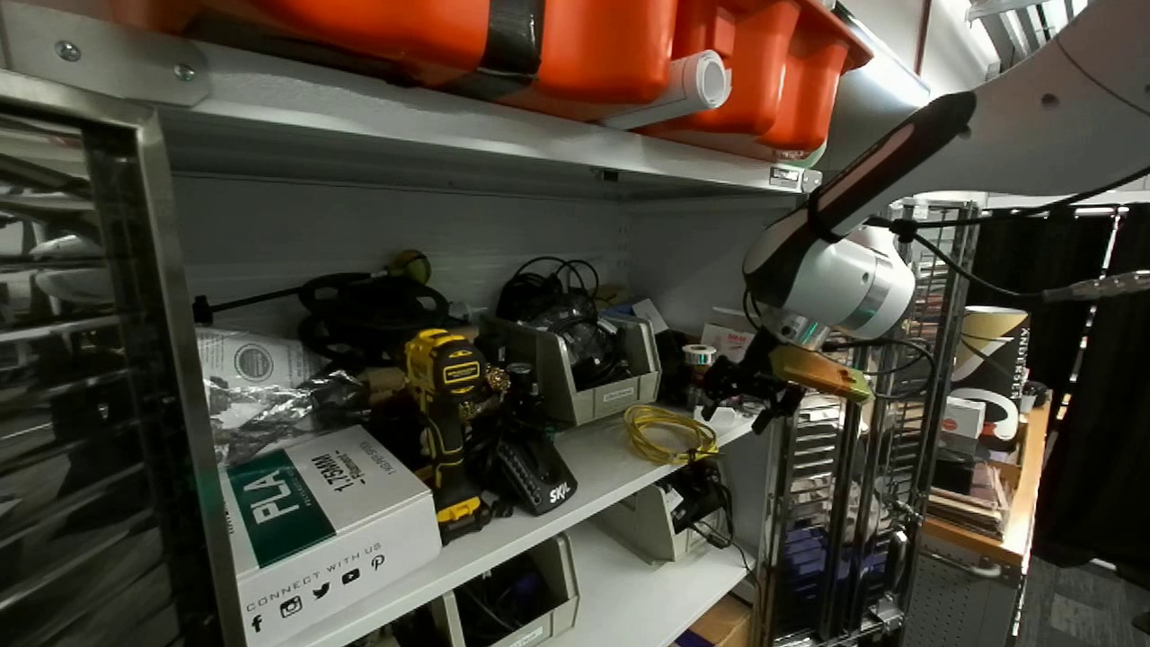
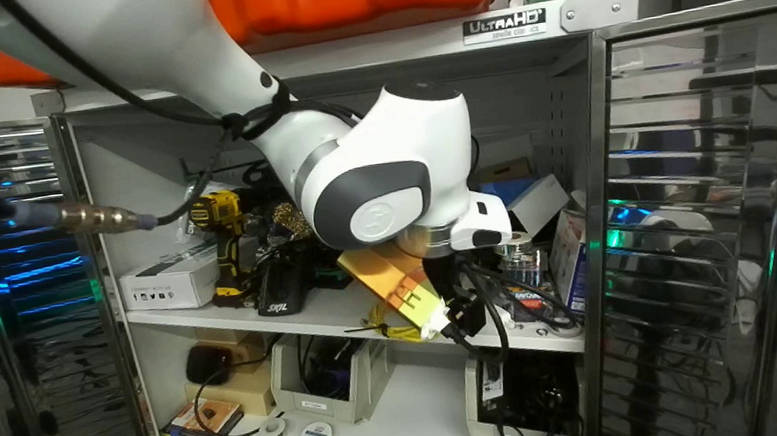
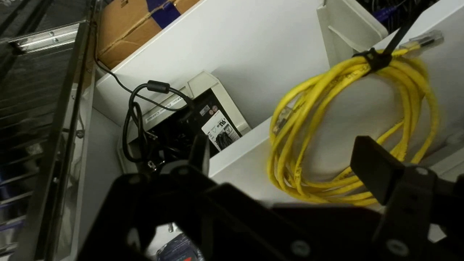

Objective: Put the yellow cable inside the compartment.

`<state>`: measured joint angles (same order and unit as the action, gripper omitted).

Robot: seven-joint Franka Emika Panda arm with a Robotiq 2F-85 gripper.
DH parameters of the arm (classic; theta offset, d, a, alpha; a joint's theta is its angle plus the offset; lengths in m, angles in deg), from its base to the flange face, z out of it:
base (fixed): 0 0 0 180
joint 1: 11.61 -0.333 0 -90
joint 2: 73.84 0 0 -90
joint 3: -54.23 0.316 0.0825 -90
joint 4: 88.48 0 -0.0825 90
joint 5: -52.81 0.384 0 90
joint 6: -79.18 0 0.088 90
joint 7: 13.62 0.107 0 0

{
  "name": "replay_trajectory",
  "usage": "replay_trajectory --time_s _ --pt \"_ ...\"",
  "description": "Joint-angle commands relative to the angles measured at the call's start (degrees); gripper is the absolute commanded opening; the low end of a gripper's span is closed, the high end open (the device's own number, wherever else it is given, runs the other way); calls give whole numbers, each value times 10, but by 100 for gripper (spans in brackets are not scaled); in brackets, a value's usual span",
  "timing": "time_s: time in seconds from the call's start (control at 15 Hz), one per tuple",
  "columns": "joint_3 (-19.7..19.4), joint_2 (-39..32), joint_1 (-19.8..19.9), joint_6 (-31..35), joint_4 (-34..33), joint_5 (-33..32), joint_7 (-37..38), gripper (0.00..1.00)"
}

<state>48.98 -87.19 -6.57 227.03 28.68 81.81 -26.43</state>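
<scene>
yellow cable [image 3: 328, 83] | on shelf [image 3: 250, 175] | beyond parted fingers [image 3: 373, 166], partly hidden by one

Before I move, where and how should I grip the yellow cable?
From the front and above, I'd pinch the yellow cable across the bunched side framed by the open pincer: it's a flattish loop near the shelf edge, its hollow middle likely admitting one jaw.

A coiled bright-yellow cord [image 3: 308, 103] lies beyond one black finger [image 3: 377, 170]; a beige plastic bin [image 3: 204, 84] with black cords [image 3: 158, 86], beyond the other.
</scene>
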Motion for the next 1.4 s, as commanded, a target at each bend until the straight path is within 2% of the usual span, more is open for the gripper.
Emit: replay_trajectory --time_s 0.0,0.53,0.6,0.67,0.93,1.13,1.27,1.33 --pt "16 -45 12 -12 -68 -33 47 100" --pt "20 -100 3 -55 -129 -124 122 100" --pt "20 -102 2 -61 -132 -132 126 91" --pt "22 -104 3 -67 -135 -138 129 73" --pt "26 -100 2 -89 -134 -151 134 40" --pt "21 -89 -4 -110 -125 -163 156 20" --pt "17 -78 -12 -113 -110 -180 180 12" --pt "16 -77 -14 -115 -106 -188 187 12"
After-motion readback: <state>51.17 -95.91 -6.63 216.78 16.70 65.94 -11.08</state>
